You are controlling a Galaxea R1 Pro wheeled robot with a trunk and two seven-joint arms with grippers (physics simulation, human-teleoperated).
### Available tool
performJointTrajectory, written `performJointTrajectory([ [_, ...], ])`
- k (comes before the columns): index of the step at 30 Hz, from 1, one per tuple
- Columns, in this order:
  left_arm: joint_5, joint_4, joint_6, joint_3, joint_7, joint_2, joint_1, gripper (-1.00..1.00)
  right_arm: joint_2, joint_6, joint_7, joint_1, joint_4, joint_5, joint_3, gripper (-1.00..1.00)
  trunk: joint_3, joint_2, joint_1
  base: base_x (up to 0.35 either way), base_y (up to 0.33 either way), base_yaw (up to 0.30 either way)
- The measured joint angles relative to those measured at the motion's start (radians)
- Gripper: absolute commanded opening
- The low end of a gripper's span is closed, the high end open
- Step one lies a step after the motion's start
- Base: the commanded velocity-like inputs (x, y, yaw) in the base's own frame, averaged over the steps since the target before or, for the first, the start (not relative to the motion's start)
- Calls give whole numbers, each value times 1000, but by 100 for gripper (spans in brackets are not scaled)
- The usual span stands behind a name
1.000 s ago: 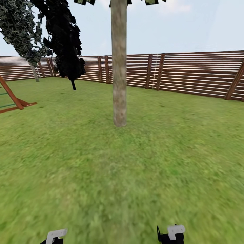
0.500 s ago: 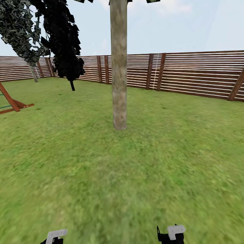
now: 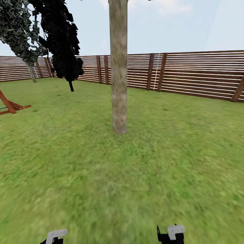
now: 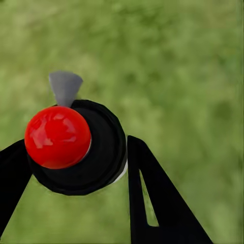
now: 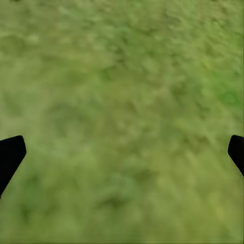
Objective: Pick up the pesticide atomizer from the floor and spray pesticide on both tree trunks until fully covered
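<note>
Head view: one thick pale tree trunk [image 3: 119,67] stands straight ahead on the lawn [image 3: 135,176], well apart from me. No white specks on the bark that I can make out. One dark narrow tree [image 3: 62,40] and one leafy tree [image 3: 18,30] sit back left near the fence [image 3: 200,74]; one corner of a wooden play frame [image 3: 10,106] shows at the left edge. Second target tree isn't in this shot. Two white-tipped wrist parts poke in at the bottom, my left [image 3: 56,234] and my right [image 3: 175,231].

Left wrist view: my left hand [image 4: 76,168] is clamped on the pesticide atomizer [image 4: 76,147], one finger [image 4: 157,203] on each side of the black body. One red ball cap, one grey nozzle, grass below.

Right wrist view: my right hand [image 5: 122,152] is spread wide and holds nothing, two black fingertips [image 5: 10,155] at the frame edges, blurred grass between.

Risks, as I judge them: spraying from this range likely falls short of the trunk. Nozzle heading relative to the trunk is unclear, so a bad wrist angle wastes spray on grass. Covering one face only leaves the trunk incomplete.
</note>
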Motion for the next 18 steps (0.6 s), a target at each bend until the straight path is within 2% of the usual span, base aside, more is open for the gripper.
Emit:
performJointTrajectory([
  [18, 0, 0, -1, 0, 0, 0, 0, -100, 0, 0, 0, 0, -1, 0, 0, 100, 0, 0, 0, 339, 0, 0],
])
